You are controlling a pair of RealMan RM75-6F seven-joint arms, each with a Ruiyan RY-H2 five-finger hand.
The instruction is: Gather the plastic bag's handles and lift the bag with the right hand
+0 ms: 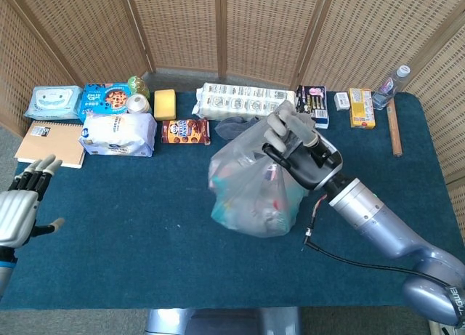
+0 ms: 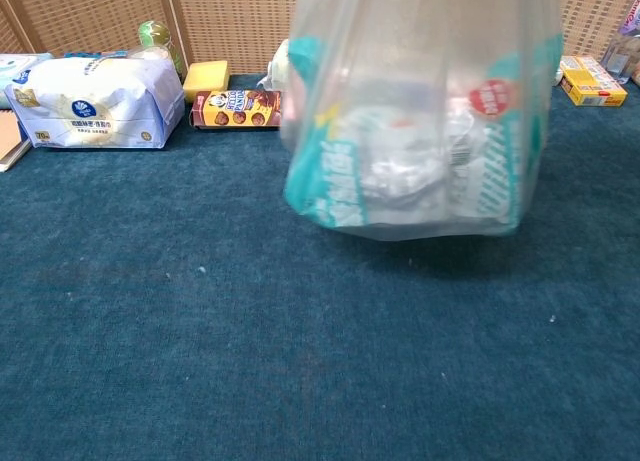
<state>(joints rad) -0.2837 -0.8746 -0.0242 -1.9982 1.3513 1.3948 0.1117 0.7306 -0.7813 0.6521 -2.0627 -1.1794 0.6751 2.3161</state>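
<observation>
- Head view: the right hand [image 1: 294, 142] grips the gathered top of the plastic bag [image 1: 251, 190], fingers curled around the bunched handles; the bag hangs below the hand over the middle of the desk [image 1: 145, 226], bulging with packets; the left hand [image 1: 18, 208] sits at the desk's left edge, fingers spread apart and grasping nothing; along the far edge lie a notebook [image 1: 51, 142], a white tissue pack [image 1: 118, 134], a cookie box [image 1: 185, 131], a yellow sponge [image 1: 165, 104] and a long white package [image 1: 247, 102]; a water bottle [image 1: 389, 86] stands at the far right corner.
- Chest view: the plastic bag [image 2: 420, 131] fills the upper middle, its underside apart from the desk [image 2: 200, 361] with a dark shadow beneath it; teal-and-white packets show through the film; neither hand shows here; the white tissue pack [image 2: 95, 103] and the cookie box [image 2: 235, 108] lie behind on the left.
</observation>
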